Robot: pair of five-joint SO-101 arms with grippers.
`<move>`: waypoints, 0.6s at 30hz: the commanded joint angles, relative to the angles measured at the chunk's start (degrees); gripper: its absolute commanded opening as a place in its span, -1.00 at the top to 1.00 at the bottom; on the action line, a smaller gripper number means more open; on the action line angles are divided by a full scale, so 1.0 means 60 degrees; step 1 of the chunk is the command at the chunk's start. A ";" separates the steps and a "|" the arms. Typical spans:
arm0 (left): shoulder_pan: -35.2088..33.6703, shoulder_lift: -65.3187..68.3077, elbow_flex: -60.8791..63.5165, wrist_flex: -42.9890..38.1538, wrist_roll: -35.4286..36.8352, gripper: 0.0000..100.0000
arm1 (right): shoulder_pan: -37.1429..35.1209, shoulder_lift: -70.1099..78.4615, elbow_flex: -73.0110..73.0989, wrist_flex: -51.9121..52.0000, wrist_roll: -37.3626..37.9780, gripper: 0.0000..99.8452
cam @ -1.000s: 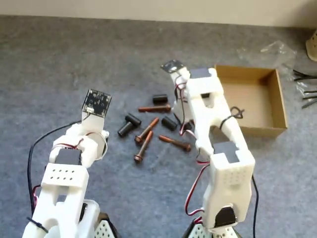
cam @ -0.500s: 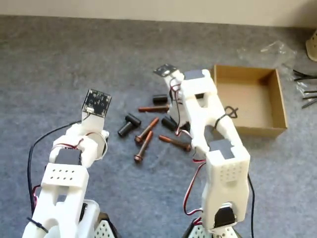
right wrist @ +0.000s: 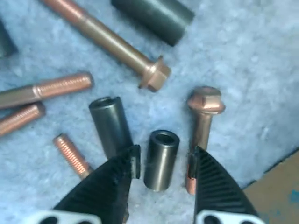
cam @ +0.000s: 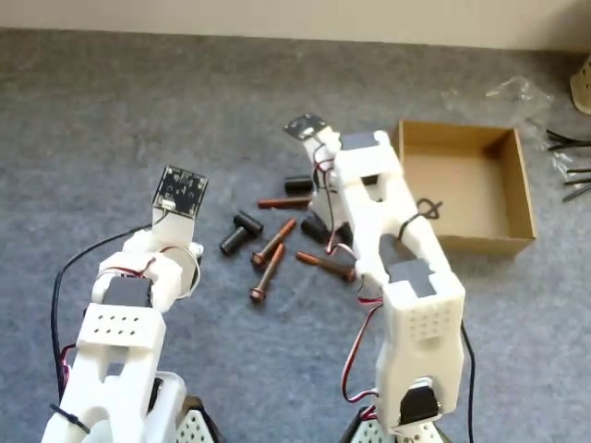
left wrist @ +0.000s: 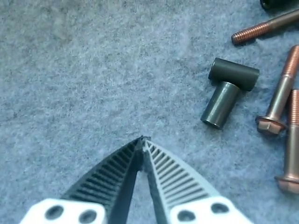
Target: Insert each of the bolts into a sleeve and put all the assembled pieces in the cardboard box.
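My right gripper [right wrist: 163,161] is open and straddles a dark sleeve [right wrist: 161,158] lying on the grey carpet, one finger on either side. A second sleeve [right wrist: 111,125] lies just beside it, and a third sleeve [right wrist: 154,16] is farther off. A copper bolt [right wrist: 202,116] lies along the other finger, and a long bolt [right wrist: 105,44] is beyond. In the high view the right arm [cam: 369,198] hangs over the pile of bolts [cam: 274,242] and sleeves [cam: 297,185]. My left gripper [left wrist: 142,140] is shut and empty, short of two touching sleeves [left wrist: 220,103]. The cardboard box [cam: 517,189] holds nothing.
The left arm [cam: 152,268] stands left of the pile, over bare carpet. Crumpled clear plastic [cam: 499,92] and black cable ties [cam: 571,171] lie beyond and right of the box. A pale wall edge runs along the far side.
The right arm has shifted slightly left, still over the pile. The left arm has not moved.
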State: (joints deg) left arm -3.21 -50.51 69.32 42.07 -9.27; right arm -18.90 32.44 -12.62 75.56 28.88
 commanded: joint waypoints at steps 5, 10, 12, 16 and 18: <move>-0.0081 0.0022 -0.0022 -0.0190 0.0059 0.98 | 0.0051 -0.0418 0.0110 0.0403 0.0161 0.65; -0.0081 0.0022 -0.0022 -0.0190 0.0059 0.98 | 0.0168 -0.0403 0.0110 0.0227 0.0161 0.65; -0.0081 0.0022 -0.0022 -0.0190 0.0059 0.98 | 0.0198 -0.0403 0.0110 0.0227 0.0161 0.71; -0.0081 0.0022 -0.0022 -0.0190 0.0059 0.98 | 0.0198 -0.0403 0.0110 0.0242 0.0161 0.83; -0.0081 0.0022 -0.0022 -0.0190 0.0059 0.98 | 0.0198 -0.0388 0.0110 0.0242 0.0161 0.84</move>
State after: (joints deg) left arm -3.21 -50.51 69.32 42.07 -9.27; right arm -18.11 32.26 -12.00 76.70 29.23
